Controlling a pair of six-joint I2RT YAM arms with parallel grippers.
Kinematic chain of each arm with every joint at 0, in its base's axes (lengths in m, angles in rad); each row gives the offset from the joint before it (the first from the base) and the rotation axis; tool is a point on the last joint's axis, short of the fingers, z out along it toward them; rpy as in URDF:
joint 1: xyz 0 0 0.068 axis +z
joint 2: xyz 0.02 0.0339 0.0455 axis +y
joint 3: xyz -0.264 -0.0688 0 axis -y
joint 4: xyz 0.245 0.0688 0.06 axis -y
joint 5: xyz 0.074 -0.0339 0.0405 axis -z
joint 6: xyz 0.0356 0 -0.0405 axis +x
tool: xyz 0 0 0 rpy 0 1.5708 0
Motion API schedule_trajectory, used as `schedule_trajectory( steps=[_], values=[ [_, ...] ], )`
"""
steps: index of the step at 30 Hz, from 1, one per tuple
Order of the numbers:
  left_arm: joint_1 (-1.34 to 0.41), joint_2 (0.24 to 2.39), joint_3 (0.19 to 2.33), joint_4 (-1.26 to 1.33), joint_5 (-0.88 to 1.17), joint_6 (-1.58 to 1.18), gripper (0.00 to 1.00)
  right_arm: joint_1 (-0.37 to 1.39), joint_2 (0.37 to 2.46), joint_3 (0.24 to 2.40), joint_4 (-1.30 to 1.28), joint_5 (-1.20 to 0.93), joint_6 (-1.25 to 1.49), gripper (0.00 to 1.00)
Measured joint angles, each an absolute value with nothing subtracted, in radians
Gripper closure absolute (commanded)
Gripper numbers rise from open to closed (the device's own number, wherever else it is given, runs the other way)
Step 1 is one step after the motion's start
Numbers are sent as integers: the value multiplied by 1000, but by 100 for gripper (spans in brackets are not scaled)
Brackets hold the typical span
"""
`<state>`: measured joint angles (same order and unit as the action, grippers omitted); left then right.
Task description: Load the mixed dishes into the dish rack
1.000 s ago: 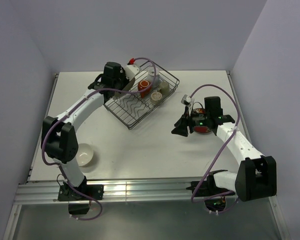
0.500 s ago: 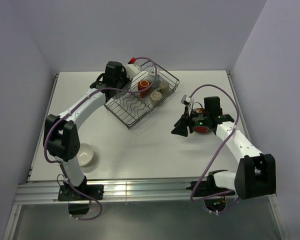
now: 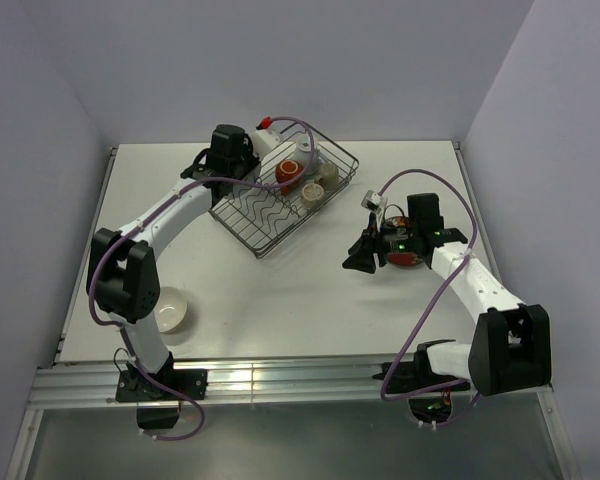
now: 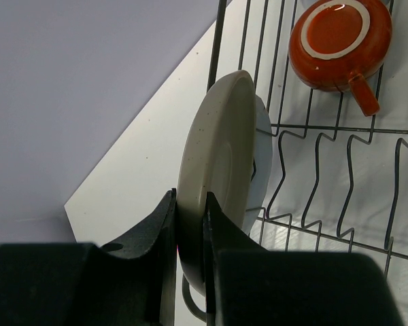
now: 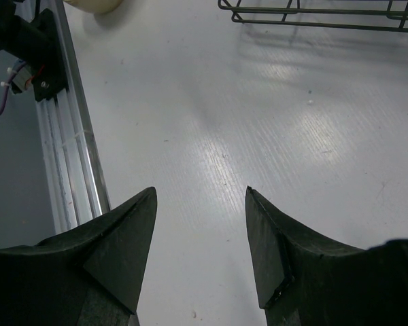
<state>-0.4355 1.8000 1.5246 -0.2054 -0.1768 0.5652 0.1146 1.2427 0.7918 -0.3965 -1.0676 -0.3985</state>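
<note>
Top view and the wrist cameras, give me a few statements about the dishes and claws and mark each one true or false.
The left claw is shut on a grey plate. True.
The mug lies outside the rack. False: it is inside the rack.
The right claw holds a cup. False: it is open and empty.
The bowl sits on the table, outside the rack. True.

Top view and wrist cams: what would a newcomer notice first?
The left pincer clamps an olive-grey plate on edge at the end of the dish rack, near an orange-red mug inside it. The right pincer gapes open above the table, and a cream bowl sits beside the left arm.
</note>
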Motion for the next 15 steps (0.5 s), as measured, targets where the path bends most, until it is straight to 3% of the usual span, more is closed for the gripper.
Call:
schedule_trajectory(
  steps=[15],
  values=[
    [-435, 1800, 1491, -205, -139, 556, 100, 113, 1245, 792, -397, -1068, -402, 38]
  ],
)
